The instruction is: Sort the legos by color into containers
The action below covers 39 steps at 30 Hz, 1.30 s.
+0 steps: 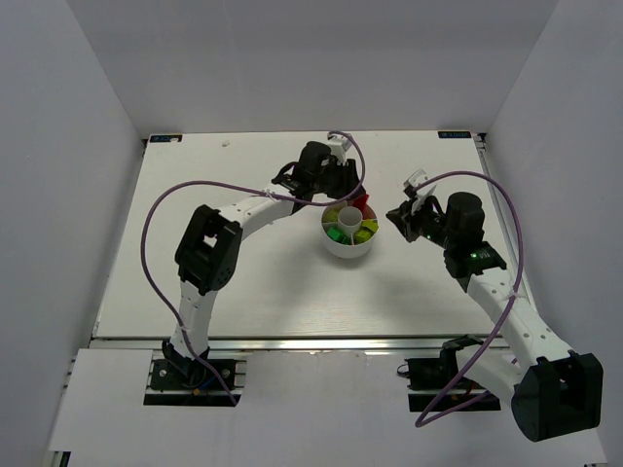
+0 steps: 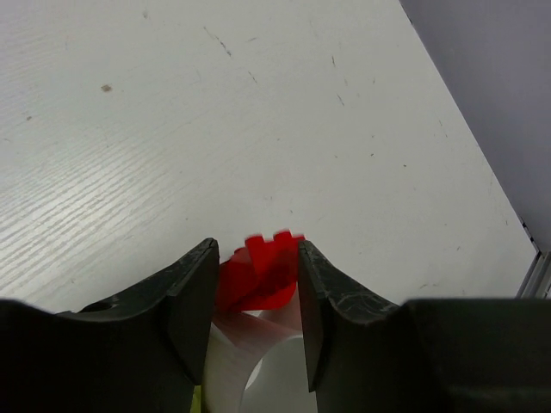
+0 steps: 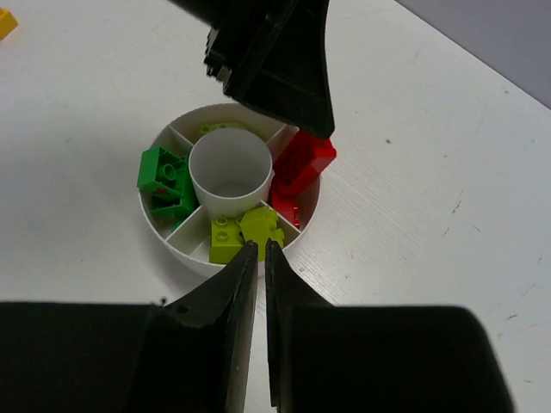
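Left gripper (image 2: 256, 258): you have it over the far side of the dish, one black finger (image 2: 194, 301) on each side of a red studded plastic brick (image 2: 258, 277). The red fills the gap between them, but you cannot tell whether they are pinching it or have let go.
Red studded plastic brick: from your right wrist it shows (image 3: 301, 168) in the right-hand wedge with its top above the rim. The left gripper's fingertip is directly over it. You cannot tell whether this is one piece or more.
Right gripper (image 3: 261, 251): it is all but clenched, with only a thin slit between the fingers and nothing in it. It hovers just outside the near rim, beside the lime wedge.
Small round white plastic divided dish (image 3: 176, 249): it stands upright on the worktop, between your two grippers.
Centre cup (image 3: 231, 176): a white round cup, upright in the middle of the dish.
Lime studded bricks (image 3: 241, 234): they lie in the wedge nearest your right gripper.
Dark green studded bricks (image 3: 164, 181): they lie in the left-hand wedge.
Pale green brick (image 3: 215, 129): it lies in the far wedge, mostly hidden behind the centre cup.
Yellow brick (image 3: 4, 21): it lies on the worktop well apart from the dish and is cut off by the frame edge.
Worktop (image 1: 243, 282): a white board with walls on three sides.
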Each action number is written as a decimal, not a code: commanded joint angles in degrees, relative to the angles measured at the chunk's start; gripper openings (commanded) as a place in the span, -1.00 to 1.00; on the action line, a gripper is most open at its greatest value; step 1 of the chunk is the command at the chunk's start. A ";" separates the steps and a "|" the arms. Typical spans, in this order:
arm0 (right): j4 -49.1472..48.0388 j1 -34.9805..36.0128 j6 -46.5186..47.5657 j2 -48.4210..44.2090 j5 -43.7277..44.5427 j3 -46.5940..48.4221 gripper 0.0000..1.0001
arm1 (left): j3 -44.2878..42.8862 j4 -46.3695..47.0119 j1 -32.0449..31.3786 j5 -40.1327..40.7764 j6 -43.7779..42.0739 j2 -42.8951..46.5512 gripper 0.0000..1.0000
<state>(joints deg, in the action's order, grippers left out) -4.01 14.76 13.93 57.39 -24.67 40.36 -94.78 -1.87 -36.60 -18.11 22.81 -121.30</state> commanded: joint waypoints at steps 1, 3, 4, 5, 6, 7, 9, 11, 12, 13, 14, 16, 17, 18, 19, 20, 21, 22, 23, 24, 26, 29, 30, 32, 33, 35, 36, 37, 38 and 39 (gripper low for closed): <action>1.02 -0.26 3.81 -0.61 -4.06 0.86 -0.72 | -0.58 -0.50 -0.40 2.72 -1.89 7.64 0.02; 2.77 -0.26 6.18 -0.35 -5.91 1.39 -0.46 | 0.21 -1.03 -0.40 3.69 -2.59 10.28 0.00; 3.48 -0.18 6.98 -0.17 -8.01 2.00 -0.34 | 0.73 -1.38 -0.40 4.65 -2.85 11.33 -0.02; 3.92 -0.26 7.59 -0.08 -8.99 2.27 -0.06 | 1.44 -1.47 -0.40 5.18 -3.29 13.61 -0.03; 4.62 -0.26 8.30 0.27 -9.78 2.53 0.08 | 3.27 -1.38 -0.40 5.71 -3.47 14.85 -0.03; 5.67 -0.26 8.65 0.36 -11.27 2.71 0.22 | 4.25 -1.30 -0.32 7.20 -3.56 16.16 -0.05; 6.47 -0.26 9.27 0.80 -12.94 3.06 0.53 | 7.14 -1.56 0.03 8.70 -3.47 20.02 -0.21; 7.52 -0.26 10.76 1.41 -16.02 4.02 0.71 | 9.78 -2.00 0.74 10.80 -2.08 23.02 -0.62; 8.05 -0.18 11.20 2.46 -17.16 4.37 0.75 | 11.45 -1.91 1.96 11.34 -1.28 26.60 -0.82; 8.75 -0.26 11.81 2.99 -19.43 4.90 0.76 | 15.90 -1.21 2.75 11.86 -0.14 28.64 -1.00; 9.28 -0.26 12.34 3.60 -20.76 5.86 0.76 | 18.64 -0.69 3.72 12.65 2.74 31.01 -1.00; 10.60 -0.09 13.39 5.62 -24.89 7.01 0.70 | 28.13 0.90 7.49 13.18 6.26 38.65 -1.00; 10.86 -0.09 13.57 6.33 -26.04 8.15 0.61 | 31.38 1.08 9.16 13.62 10.29 41.37 -1.00; 11.04 0.35 13.49 8.08 -27.96 8.85 0.55 | 34.72 1.34 12.83 13.54 12.33 44.19 -1.00; 12.26 0.70 13.58 8.96 -28.68 9.73 0.45 | 40.84 1.25 14.96 13.19 14.26 49.61 -1.00; 13.23 1.23 13.58 11.06 -29.47 11.65 0.24 | 43.69 0.99 18.72 12.84 16.98 52.27 -1.00; 14.37 1.75 13.58 12.21 -29.56 12.72 0.11 | 46.15 -1.10 20.32 13.62 18.14 54.91 -1.00; 17.17 3.24 13.84 13.44 -29.48 14.03 -0.03 | 49.66 -3.47 21.73 15.19 19.45 59.72 -0.87; 18.93 4.12 14.45 15.89 -29.13 15.35 -0.29 | 50.74 -5.93 23.66 17.47 22.16 62.03 -0.63; 20.61 6.05 14.80 17.13 -27.99 18.06 -0.36 | 51.53 -11.26 24.46 23.32 23.06 64.06 -0.06; 24.13 9.12 15.42 20.03 -26.32 21.15 -0.42 | 52.94 -18.30 27.00 28.01 25.61 68.81 0.26; 23.79 11.60 15.16 21.54 -24.74 22.22 -0.24 | 53.73 -24.83 31.65 29.62 30.71 70.76 0.71; 23.53 13.08 15.16 21.80 -24.38 22.57 -0.17 | 54.00 -28.07 32.98 28.06 31.67 70.50 0.75; 23.35 14.58 15.16 22.59 -23.07 23.18 0.06 | 54.26 -30.55 36.49 25.59 34.31 68.23 0.80; 23.35 15.81 15.16 22.86 -22.54 23.45 0.13 | 54.09 -32.39 38.60 24.36 34.50 67.34 0.82; 23.35 16.70 15.16 23.73 -21.40 24.24 0.37 | 53.04 -34.42 39.85 23.91 33.01 65.06 0.84; 23.35 17.48 15.16 23.91 -20.87 24.41 0.43 | 50.95 -37.04 39.85 24.78 31.87 62.52 0.84; 23.35 17.93 15.07 24.26 -20.34 24.85 0.54 | 49.79 -38.37 39.85 26.79 28.81 61.28 0.85; 23.35 18.19 14.98 24.70 -19.29 25.03 0.61 | 48.65 -41.26 39.85 28.03 27.04 60.05 0.85; 23.26 18.54 14.90 24.97 -18.93 25.21 0.69 | 46.29 -42.68 39.85 29.35 25.55 57.69 0.86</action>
<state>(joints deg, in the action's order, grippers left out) 19.07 32.45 28.73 81.71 -45.87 62.74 -43.31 -36.42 3.11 7.99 52.38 -61.12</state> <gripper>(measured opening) 0.825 0.925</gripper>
